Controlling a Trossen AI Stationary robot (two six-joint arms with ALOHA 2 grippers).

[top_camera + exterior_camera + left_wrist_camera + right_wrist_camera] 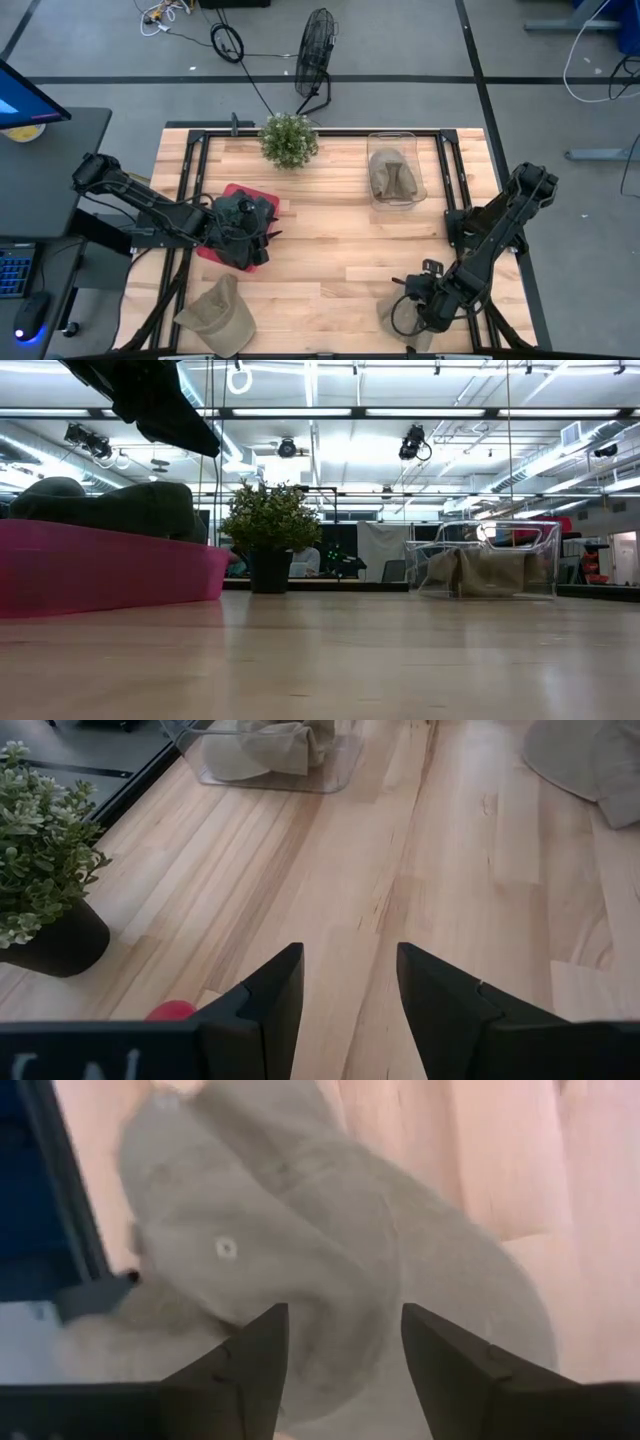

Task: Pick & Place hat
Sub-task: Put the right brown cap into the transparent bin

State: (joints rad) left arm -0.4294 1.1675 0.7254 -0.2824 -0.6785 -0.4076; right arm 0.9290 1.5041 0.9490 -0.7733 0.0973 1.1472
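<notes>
A pale khaki hat (300,1250) lies flat on the table near its near right corner (388,320). My right gripper (345,1350) is open and points down over it (418,308), with its fingers above the crown. A second khaki hat (220,315) lies at the near left corner. A dark hat (110,510) rests in a red tray (100,570) on the left of the table. My left gripper (350,990) is open and holds nothing; it hangs over that tray's right edge (258,230).
A clear bin (395,172) holding another khaki hat stands at the far right (490,565). A potted plant (288,140) sits at the far middle edge. Bare wood lies between the arms. A fan (315,55) stands on the floor beyond the table.
</notes>
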